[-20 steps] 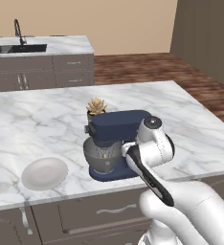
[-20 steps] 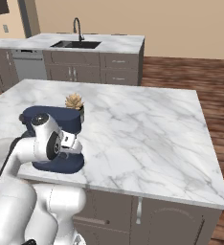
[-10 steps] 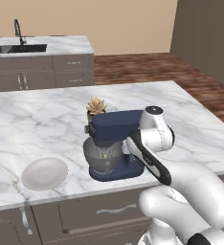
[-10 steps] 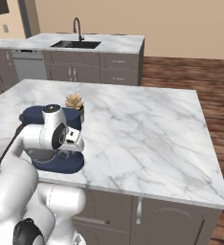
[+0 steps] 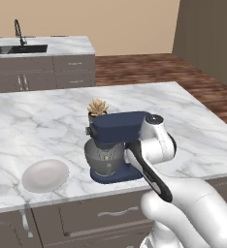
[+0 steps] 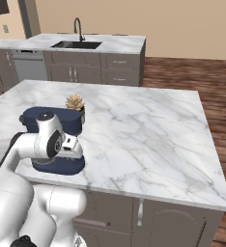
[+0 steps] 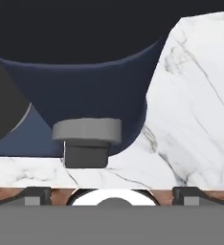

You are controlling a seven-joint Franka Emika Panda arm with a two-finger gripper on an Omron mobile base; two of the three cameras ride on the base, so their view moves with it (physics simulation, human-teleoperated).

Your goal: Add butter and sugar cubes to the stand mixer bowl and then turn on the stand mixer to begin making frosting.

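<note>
The navy-blue stand mixer (image 5: 119, 130) stands near the island's front edge, its head down over the grey metal stand mixer bowl (image 5: 103, 160). My gripper (image 6: 72, 147) is pressed in low beside the mixer's base (image 6: 58, 165). In the hand view the gripper (image 7: 112, 193) is open, its fingertips (image 7: 37, 193) spread wide. Just ahead of it, a small grey knob (image 7: 86, 137) juts from the navy mixer body (image 7: 99, 100). Nothing lies between the fingers. The butter and the sugar cubes are hidden from me.
A flat white plate (image 5: 45, 175) lies left of the mixer near the front edge. A small potted succulent (image 5: 97, 108) stands right behind the mixer. The marble island top (image 6: 144, 130) stretches wide to the right. A counter with a sink (image 5: 19, 48) runs along the back wall.
My hand rose a little beside the mixer, then came back down at its base while the forearm swung. Mixer, bowl, plate and plant have stayed where they were.
</note>
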